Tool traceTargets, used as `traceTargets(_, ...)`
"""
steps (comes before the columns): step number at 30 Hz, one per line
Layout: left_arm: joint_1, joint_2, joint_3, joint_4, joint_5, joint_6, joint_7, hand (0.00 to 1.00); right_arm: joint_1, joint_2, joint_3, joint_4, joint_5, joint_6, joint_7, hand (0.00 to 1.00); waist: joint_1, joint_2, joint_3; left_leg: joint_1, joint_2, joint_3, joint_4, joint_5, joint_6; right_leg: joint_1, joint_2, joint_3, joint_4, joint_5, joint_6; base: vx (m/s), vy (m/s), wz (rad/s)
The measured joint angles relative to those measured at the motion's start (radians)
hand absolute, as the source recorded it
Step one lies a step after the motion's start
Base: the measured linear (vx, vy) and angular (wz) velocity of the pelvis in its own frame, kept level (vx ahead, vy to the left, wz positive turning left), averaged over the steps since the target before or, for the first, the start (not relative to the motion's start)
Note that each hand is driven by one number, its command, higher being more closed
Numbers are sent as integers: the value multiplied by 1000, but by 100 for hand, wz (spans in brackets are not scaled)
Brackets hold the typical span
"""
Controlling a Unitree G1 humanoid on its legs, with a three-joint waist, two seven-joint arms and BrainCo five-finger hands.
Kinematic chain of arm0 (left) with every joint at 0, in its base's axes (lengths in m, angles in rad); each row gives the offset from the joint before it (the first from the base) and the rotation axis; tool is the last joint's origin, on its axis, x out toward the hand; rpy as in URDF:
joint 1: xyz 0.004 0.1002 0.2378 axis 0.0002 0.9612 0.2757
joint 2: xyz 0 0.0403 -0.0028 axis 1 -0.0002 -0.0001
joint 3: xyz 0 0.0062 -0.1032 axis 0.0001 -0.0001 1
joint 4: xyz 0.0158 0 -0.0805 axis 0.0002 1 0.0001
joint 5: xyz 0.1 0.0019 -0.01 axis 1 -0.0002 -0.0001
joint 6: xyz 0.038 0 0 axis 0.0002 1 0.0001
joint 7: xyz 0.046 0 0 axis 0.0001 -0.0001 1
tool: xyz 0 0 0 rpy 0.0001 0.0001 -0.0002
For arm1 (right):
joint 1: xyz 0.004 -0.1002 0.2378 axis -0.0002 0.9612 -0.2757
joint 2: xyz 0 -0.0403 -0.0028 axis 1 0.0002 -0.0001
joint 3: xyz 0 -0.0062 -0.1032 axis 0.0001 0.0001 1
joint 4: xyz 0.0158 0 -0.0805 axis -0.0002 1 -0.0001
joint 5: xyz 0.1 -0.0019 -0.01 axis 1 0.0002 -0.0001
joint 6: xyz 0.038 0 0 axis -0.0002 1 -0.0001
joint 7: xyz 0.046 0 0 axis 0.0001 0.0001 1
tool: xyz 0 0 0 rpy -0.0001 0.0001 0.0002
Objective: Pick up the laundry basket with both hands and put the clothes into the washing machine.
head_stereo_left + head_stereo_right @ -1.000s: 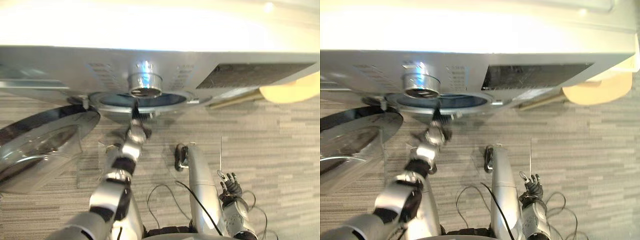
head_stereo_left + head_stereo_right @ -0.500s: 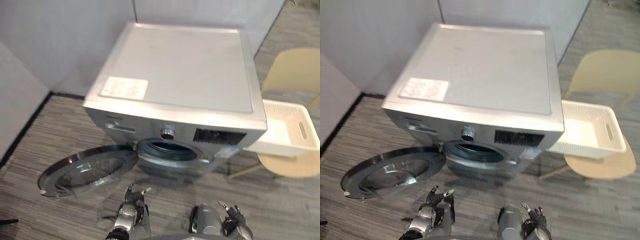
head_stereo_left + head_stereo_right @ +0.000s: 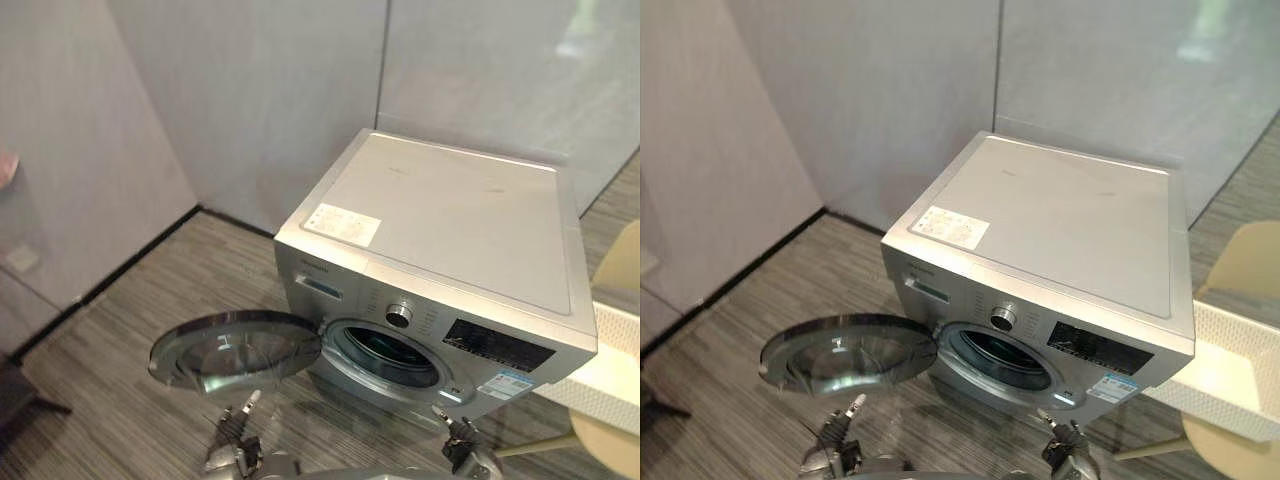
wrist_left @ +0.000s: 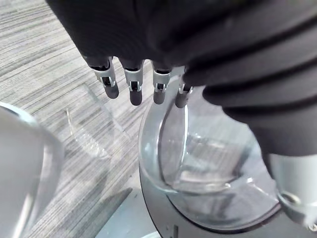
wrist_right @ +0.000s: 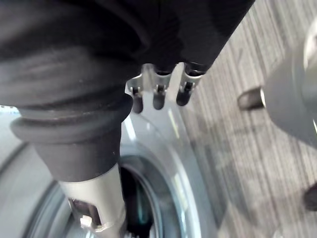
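L hand (image 3: 232, 446) and R hand (image 3: 458, 447) hang low at the near edge, just in front of the washing machine (image 3: 440, 230). Neither carries anything. L fingers (image 4: 131, 87) are straight and spread, pointing down at the glass of the door (image 3: 235, 350). R fingers (image 5: 156, 96) are loose and empty too, as far as I can see past the wrist cover.

The door is swung fully open to the left, standing upright on its hinge, right by my L hand. Just beyond, the drum opening (image 3: 390, 355) faces me, roughly between the two hands. It's dark inside, so I can't make out the contents.

The laundry basket (image 3: 1230, 360) is the thing to go for. It's white and sits on a pale chair (image 3: 1245, 265), just beside the machine's right side. So it's off to the right of both hands and a bit farther. R hand is clearly nearer; L hand has the machine front between it and the basket. I judge I'd need to turn right before both hands can reach.

The basket is cut off by the view's right edge. Its long axis, handles and what's inside can't be read. Farthest: grey wall (image 3: 260, 90) panels behind the machine.
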Motion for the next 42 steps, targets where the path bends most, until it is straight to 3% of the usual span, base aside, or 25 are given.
traceTargets(1,3,-9,-43,-1,0,0,6,0,2,-9,0,1,0,-1,-1,0,-16,23,-7,71,16,-59,-90,3,-60,-29,-14,-17,24,5,7,-73,250,50)
traceTargets(2,-11,-22,-74,-15,0,0,7,0,-3,-19,-4,12,-1,1,0,0,-27,40,-14,120,-25,-106,-229,-33,-120,-64,-29,-27,48,17,27,-90,282,63)
traceTargets(5,2,7,-211,-132,1,-5,7,0,1,17,-1,67,-4,15,-1,0,-28,4,6,133,-75,-116,-326,-45,-101,-57,-91,-58,40,70,42,-174,333,68)
traceTargets(10,39,44,-293,-282,7,-26,-18,0,10,18,6,67,-6,12,-3,0,-26,-2,3,133,-124,-174,-387,-52,-89,-24,-137,-121,1,128,68,-164,167,44)
traceTargets(11,41,51,-301,-282,14,-29,-23,0,8,18,13,65,-7,12,-4,0,-23,-5,6,143,-144,-173,-444,-31,-59,-39,-160,-123,-5,140,73,-206,93,18)
traceTargets(14,87,55,-325,-256,54,-27,-39,0,32,11,27,26,-12,12,-3,0,-23,-27,16,215,-204,-140,-605,47,-38,-59,-211,-94,-31,170,74,-220,79,-8)
traceTargets(17,100,60,-322,-204,87,-27,-38,0,46,-3,34,26,-32,16,1,0,-28,-37,21,231,-242,-105,-646,77,-13,-69,-239,-71,-62,197,70,-181,119,-25)
traceTargets(18,99,71,-317,-150,108,-26,-38,0,54,-4,32,26,-44,21,0,0,-34,-48,25,225,-253,-84,-666,89,4,-79,-236,-53,-78,199,36,-226,112,-33)
traceTargets(19,98,76,-313,-125,115,-26,-38,0,61,-1,32,24,-47,21,0,0,-36,-51,27,225,-258,-73,-674,91,7,-81,-225,-44,-94,178,-1,-213,126,-31)
traceTargets(20,90,79,-303,-98,122,-21,-39,0,69,-1,32,17,-50,20,2,0,-44,-37,32,219,-242,-68,-680,100,22,-82,-186,-35,-109,102,-81,-121,109,-23)
traceTargets(21,71,75,-279,-63,122,-19,-38,0,72,0,32,0,-50,18,3,0,-38,-2,46,223,-192,-39,-692,120,47,-107,-148,-4,-8,57,-103,-169,136,-22)
traceTargets(22,67,74,-220,-35,122,-13,-37,0,88,14,26,-10,-50,24,6,0,-41,-24,53,227,-179,-33,-686,124,45,-142,-123,63,219,49,-69,-162,101,-17)
traceTargets(23,68,79,-189,-26,122,-10,-37,0,99,28,18,-10,-50,27,6,0,-38,-34,54,222,-178,-32,-672,124,45,-149,-108,90,329,41,-56,-113,38,2)
traceTargets(24,71,95,-142,-26,117,-8,-38,0,127,61,-6,-8,-50,33,9,0,-31,-81,40,214,-183,-34,-655,122,50,-137,-68,131,469,40,-31,-18,-33,12)
traceTargets(25,73,102,-118,-14,117,-7,-38,0,139,76,-14,3,-51,35,15,0,-31,-108,31,206,-196,-37,-651,123,52,-111,-37,136,471,41,-8,0,0,0)
traceTargets(27,50,95,-87,28,120,-3,-40,0,134,70,-37,11,-51,35,29,0,-33,-104,26,206,-201,-24,-666,152,40,-108,-9,154,409,44,6,34,46,-23)
traceTargets(28,39,81,-76,58,120,4,-40,0,126,68,-47,11,-51,35,33,0,-40,-69,33,198,-192,-3,-678,169,46,-95,8,159,346,33,12,-2,8,-34)
traceTargets(31,30,70,-77,79,117,11,-39,0,110,46,-42,32,-51,37,41,0,-31,-42,6,165,-199,48,-697,171,48,-35,41,183,111,-5,24,-72,17,-53)
traceTargets(32,30,70,-77,80,112,11,-37,0,95,47,-31,38,-51,37,43,0,-16,-50,-5,154,-205,67,-711,170,40,-16,57,202,10,-10,34,-99,23,-72)
traceTargets(33,29,69,-79,80,109,11,-38,0,88,47,-24,39,-51,37,44,0,-14,-42,-3,146,-204,75,-713,171,38,-10,62,211,-31,-11,49,-59,-5,-54)
traceTargets(35,29,59,-89,80,102,9,-37,0,81,37,-13,39,-52,35,43,0,-13,-17,-13,128,-181,84,-715,182,24,-1,99,216,-133,46,51,-47,-25,-24)
traceTargets(40,25,59,-104,77,70,0,-34,0,79,36,35,39,-52,30,39,0,-9,-22,-13,124,-158,75,-705,196,16,14,129,208,-175,68,47,-3,-65,2)
traceTargets(42,20,65,-138,46,47,-1,-29,0,80,29,62,38,-52,21,35,0,-9,-19,-4,86,-157,64,-627,182,17,14,127,198,-167,63,44,29,-27,17)
